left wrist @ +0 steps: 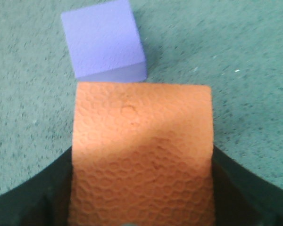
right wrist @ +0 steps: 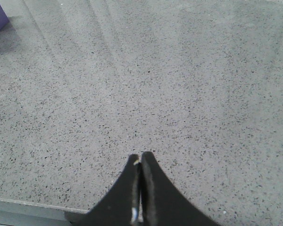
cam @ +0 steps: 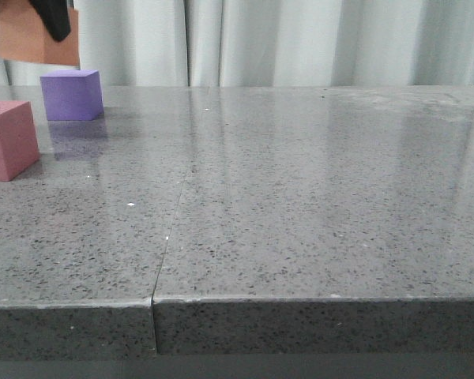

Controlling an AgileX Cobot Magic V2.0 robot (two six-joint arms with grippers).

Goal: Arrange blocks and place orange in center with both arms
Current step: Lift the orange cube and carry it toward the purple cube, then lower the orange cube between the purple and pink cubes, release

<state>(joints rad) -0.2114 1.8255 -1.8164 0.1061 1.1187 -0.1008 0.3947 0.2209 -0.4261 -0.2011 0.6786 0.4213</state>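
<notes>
The left hand (left wrist: 141,207) grips the orange cube (cam: 33,35) high above the table (cam: 300,205), over the purple cube (cam: 72,95); pink (cam: 8,138) sits nearer. The right hand (right wrist: 140,162) is clenched, empty. Released here, the orange would likely strike purple and miss the gap.

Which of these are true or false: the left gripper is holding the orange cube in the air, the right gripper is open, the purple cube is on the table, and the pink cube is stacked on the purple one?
1. The left gripper holds the orange cube above the table. True.
2. The right gripper is open. False: its fingers are pressed together, holding nothing.
3. The purple cube rests on the table. True.
4. The pink cube is stacked on the purple cube. False: both sit on the tabletop, apart.
</notes>
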